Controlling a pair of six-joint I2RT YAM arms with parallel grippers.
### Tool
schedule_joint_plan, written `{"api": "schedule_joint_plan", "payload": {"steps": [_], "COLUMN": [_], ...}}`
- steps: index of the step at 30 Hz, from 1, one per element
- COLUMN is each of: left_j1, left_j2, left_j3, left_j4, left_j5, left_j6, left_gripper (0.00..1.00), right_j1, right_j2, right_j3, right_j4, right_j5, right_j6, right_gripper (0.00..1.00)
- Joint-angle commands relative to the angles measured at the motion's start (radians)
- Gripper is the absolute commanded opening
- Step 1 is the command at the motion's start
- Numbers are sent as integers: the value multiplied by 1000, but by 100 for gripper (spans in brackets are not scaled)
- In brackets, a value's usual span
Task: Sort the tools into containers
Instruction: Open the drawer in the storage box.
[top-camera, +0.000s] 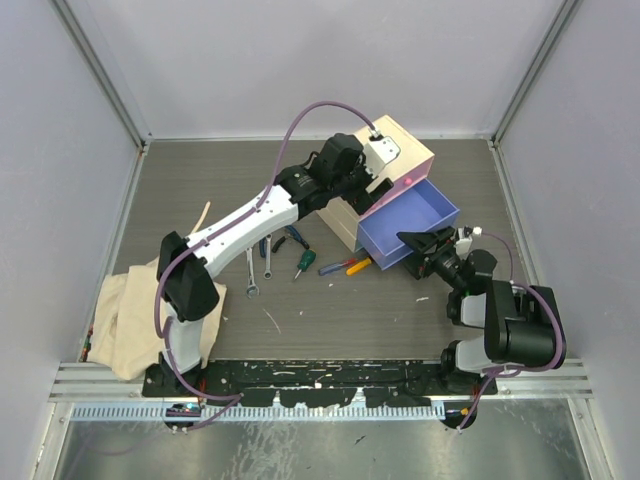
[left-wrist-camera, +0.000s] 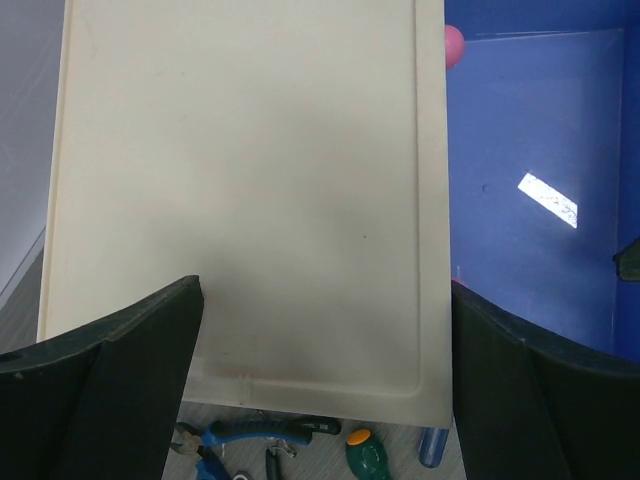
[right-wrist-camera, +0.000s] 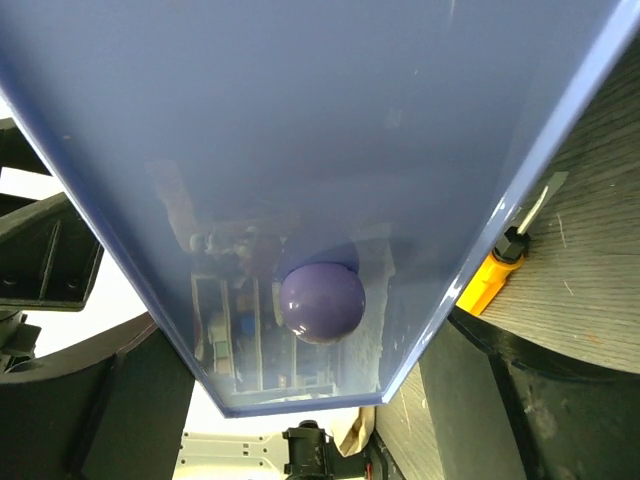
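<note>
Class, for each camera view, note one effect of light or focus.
Top view: even light, faint shadows. Left wrist view: white glare patch inside the blue drawer, fingers blurred. Right wrist view: glossy drawer front shows hazy reflections, the knob a highlight.

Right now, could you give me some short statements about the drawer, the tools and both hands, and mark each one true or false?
1. The blue drawer is pulled out of the cream chest. True.
2. A wrench lies inside the open drawer. False: the drawer is empty, and both silver wrenches lie on the table.
3. The right hand is open, with the drawer's round knob between its fingers. True.
4. The left hand holds the blue-handled pliers. False: it is open above the chest's top, and the pliers lie on the table.
</note>
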Motion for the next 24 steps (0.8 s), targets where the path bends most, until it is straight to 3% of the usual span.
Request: {"api": "schedule_joint_plan", "payload": {"steps": [1,8,24], "left_j1": [79,91,99], "left_j2": [-5,-16,-19], "left_j3": [-35,-73,-81], "left_j4": [-157,-144,-142], "left_j5": [-128,-149,-142], "left_j6": [16,36,35], "left_gripper": [91,89,88], "right_j1": [-77,-155,-208], "right_j2": [-46,-76,-58], "right_j3": [12,70,149], "right_j4": [-47,-178,-268], "right_j5": [-6,-83,-143], "right_j6": [-94,-168,-223], "right_gripper": [55,54,55]}}
